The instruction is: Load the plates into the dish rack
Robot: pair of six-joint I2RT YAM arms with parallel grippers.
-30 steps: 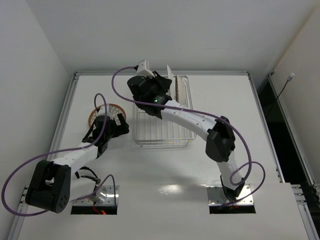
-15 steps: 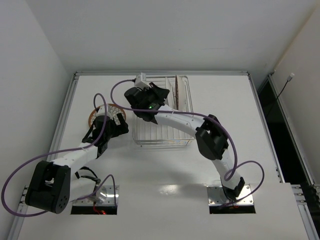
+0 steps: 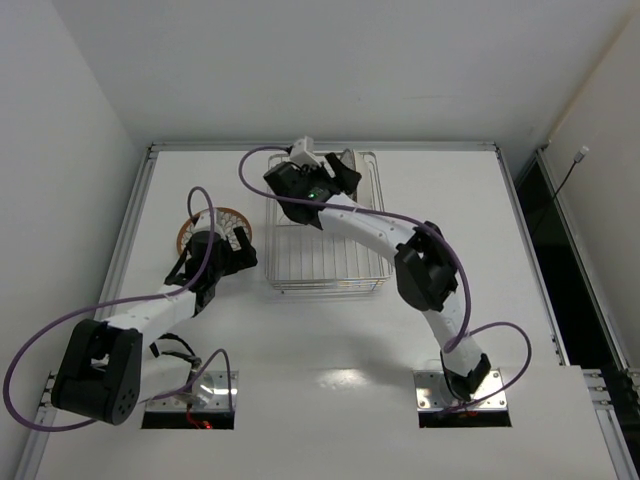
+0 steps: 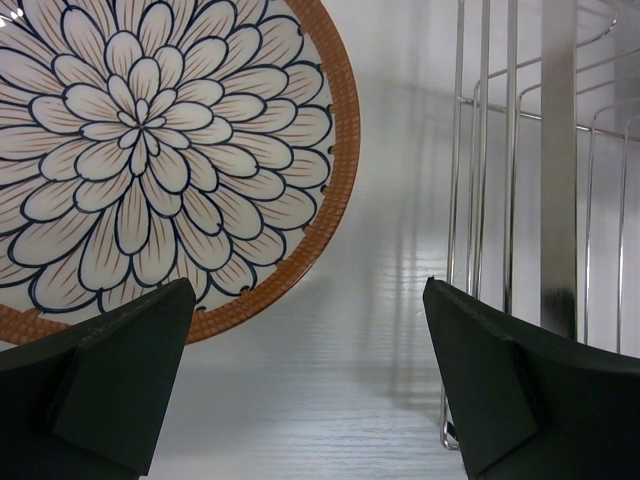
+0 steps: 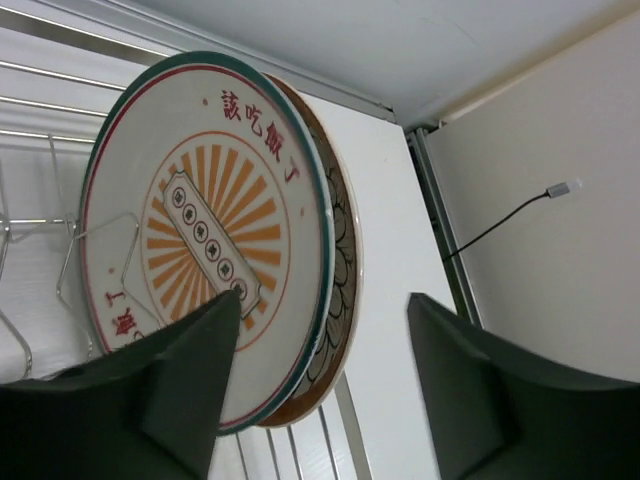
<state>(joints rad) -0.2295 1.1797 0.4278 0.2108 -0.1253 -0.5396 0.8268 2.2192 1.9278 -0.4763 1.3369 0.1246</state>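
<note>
Two plates stand upright in the dish rack (image 5: 30, 230) in the right wrist view. The larger white plate with the orange medallion (image 5: 200, 230) is in front and an orange-brown patterned plate (image 5: 343, 250) leans close behind it. My right gripper (image 5: 325, 300) is open, its fingers on either side of their lower rims and holding nothing. Another patterned plate (image 4: 150, 150) lies flat on the table, left of the rack wires (image 4: 500, 200). My left gripper (image 4: 308, 290) hangs open just in front of it, holding nothing. In the top view, the right arm hides most of the racked plates.
The rack (image 3: 325, 265) sits at the table's far middle, with the flat plate (image 3: 208, 222) to its left. Purple cables loop off both arms. A metal rail (image 3: 135, 230) runs along the table's left edge, and walls close in on both sides.
My right gripper has opened and let go of the large white plate, which now stands in the rack. The right wrist swung left, then back right. The left arm has not moved.
</note>
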